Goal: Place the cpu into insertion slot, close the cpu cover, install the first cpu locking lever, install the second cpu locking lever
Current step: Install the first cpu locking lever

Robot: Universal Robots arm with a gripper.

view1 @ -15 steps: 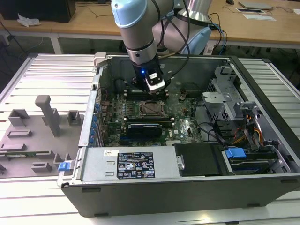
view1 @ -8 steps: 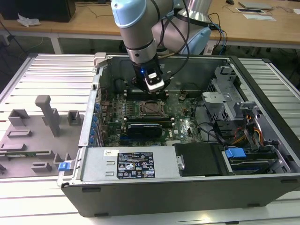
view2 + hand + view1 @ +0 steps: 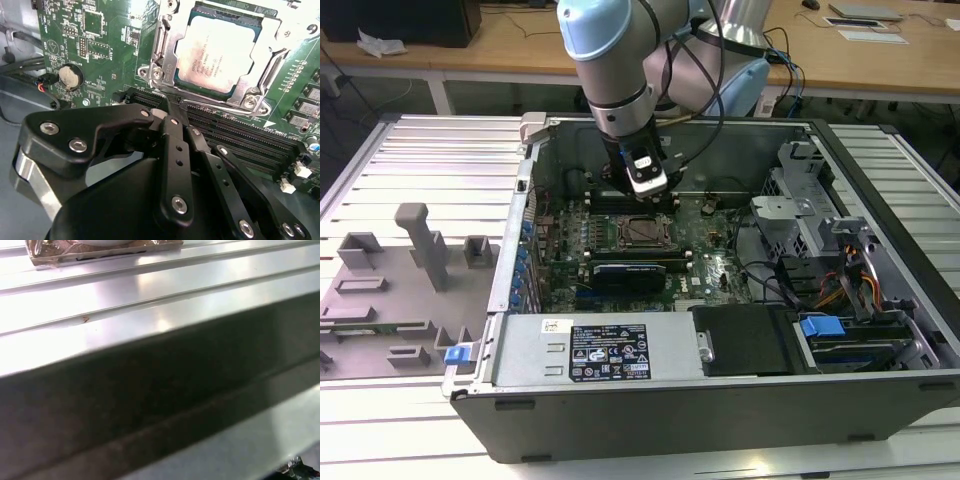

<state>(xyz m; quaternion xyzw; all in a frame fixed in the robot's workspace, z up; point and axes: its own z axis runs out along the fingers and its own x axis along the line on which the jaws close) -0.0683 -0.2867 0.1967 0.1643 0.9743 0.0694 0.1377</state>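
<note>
The cpu (image 3: 212, 52), a pale silvery square chip, lies in the socket on the green motherboard (image 3: 100, 45). The cpu cover (image 3: 162, 47), a silvery metal frame, lies flat around it. A thin metal lever rod (image 3: 215, 104) runs along the socket edge nearest my gripper. My gripper (image 3: 167, 106) is shut, its black fingers pressed together, and the tip sits at the socket's corner beside that rod. I cannot tell whether the tip touches the rod. In the exterior view my gripper (image 3: 653, 200) hangs inside the open computer case, just above the far side of the socket (image 3: 642, 233).
Black memory slots (image 3: 235, 135) run just beside the socket, under my fingers. A round coin battery (image 3: 70, 76) and cables lie on the board. The case walls (image 3: 880, 190), a drive cage and a black card (image 3: 630, 272) surround the socket. A grey fixture tray (image 3: 400, 290) sits at the exterior view's left.
</note>
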